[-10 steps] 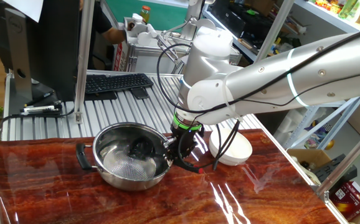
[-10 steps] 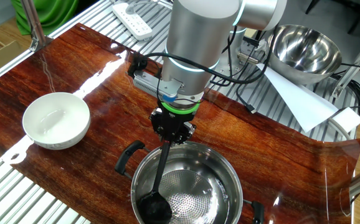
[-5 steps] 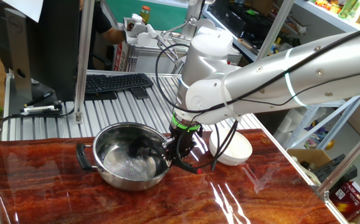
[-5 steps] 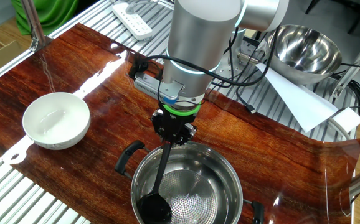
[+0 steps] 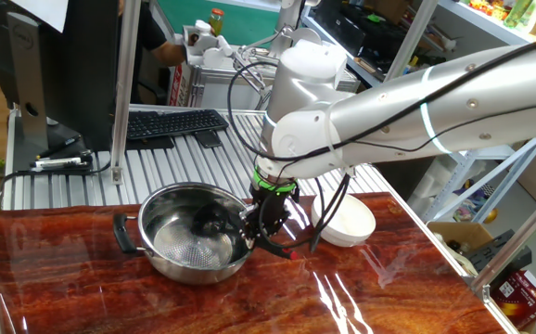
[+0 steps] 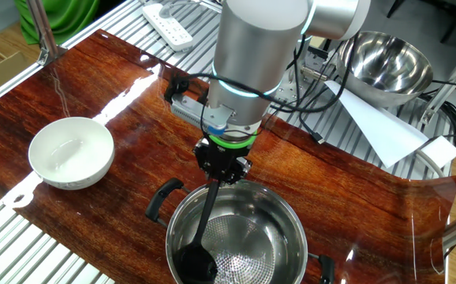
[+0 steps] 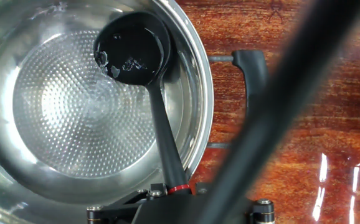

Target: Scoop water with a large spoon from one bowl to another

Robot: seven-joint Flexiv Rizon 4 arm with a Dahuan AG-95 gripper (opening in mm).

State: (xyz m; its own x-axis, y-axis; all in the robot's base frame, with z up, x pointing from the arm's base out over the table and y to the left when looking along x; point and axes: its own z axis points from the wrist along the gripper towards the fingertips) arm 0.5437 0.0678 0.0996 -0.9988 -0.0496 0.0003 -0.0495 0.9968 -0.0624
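Observation:
My gripper (image 6: pixel 222 167) is shut on the upper end of the black ladle's handle (image 6: pixel 207 213), just above the near rim of the steel two-handled pot (image 6: pixel 291 217). The ladle's cup (image 7: pixel 132 48) holds water and sits inside the pot close to its wall, over the dotted bottom (image 7: pixel 74 112). In the one fixed view the gripper (image 5: pixel 270 221) stands at the pot's (image 5: pixel 161 199) right rim. The white bowl (image 6: pixel 72 152) sits apart on the wooden table; in the one fixed view it (image 5: pixel 353 223) lies right of the gripper.
A black cable (image 7: pixel 273 106) crosses the hand view in front of the pot's black side handle (image 7: pixel 253 65). A second steel bowl (image 6: pixel 386 61) and white paper (image 6: pixel 386 130) lie on the metal rack behind. A keyboard (image 5: pixel 171 123) lies beyond the table's edge.
The ladle's cup has moved slightly along the pot wall; the arm's upper body shifted a little. The grip on the handle is unchanged.

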